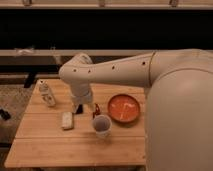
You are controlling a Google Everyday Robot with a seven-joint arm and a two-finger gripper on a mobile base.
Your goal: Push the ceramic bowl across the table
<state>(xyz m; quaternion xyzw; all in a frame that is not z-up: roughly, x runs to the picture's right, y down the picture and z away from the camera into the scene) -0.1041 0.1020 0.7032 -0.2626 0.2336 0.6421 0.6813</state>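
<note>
desk (40, 145): light wooden top of long planks; its near right corner is hidden behind the robot's pale body.
ceramic bowl (124, 108): wide, shallow, orange-red with a darker rim. It sits upright on the right half of the desk, about midway from back edge to front edge.
arm (115, 70): pale; it reaches from the right across the desk, bends at a rounded joint and turns downward.
gripper (79, 108): pale grey with a black part, at the lower end of the arm and well above the desk. It is left of the ceramic bowl and apart from it. It is partly open.
small red object (96, 110): between the gripper and the ceramic bowl, near the bowl's left rim; too small to identify.
cup (101, 125): whitish, upright, nearer the camera than the ceramic bowl, off its lower left rim.
bottle (47, 94): white, tilted, at the far left of the desk.
packet (67, 120): pale and flat, lying left of the cup, just in front of the gripper.
</note>
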